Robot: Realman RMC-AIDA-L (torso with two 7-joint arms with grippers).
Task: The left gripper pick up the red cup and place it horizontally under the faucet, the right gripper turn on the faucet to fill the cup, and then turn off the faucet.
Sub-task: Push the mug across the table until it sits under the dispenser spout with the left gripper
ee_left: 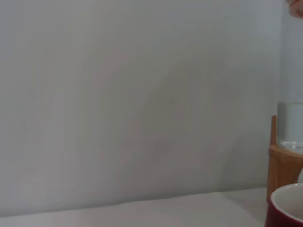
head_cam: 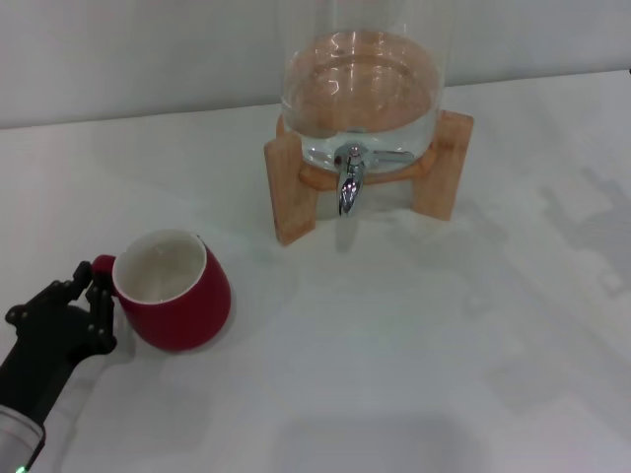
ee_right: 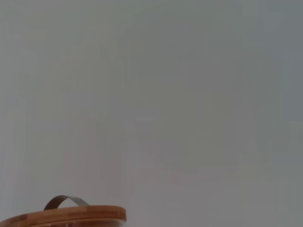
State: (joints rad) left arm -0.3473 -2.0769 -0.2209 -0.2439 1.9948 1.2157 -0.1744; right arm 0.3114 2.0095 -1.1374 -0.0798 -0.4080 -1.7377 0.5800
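One arm is at work in the head view: the left gripper, a black two-finger claw, sits at the lower left of the frame, its fingertips at the small loop handle of the red cup. The fingers have closed on the handle. The cup stands on the white desk, tilted a little, its white inside empty, in the lower left of the frame, well apart from the faucet. That chrome tap projects from a clear glass dispenser on a wooden stand at the upper centre, with water in the glass. The left wrist view shows only the cup's rim and an edge of the dispenser and its stand against a plain wall. The right gripper is not in view.

The step in hand appears to be grasping the cup. Next, the gripper would need a lift and carry toward the upper centre, setting the cup beneath the spout.
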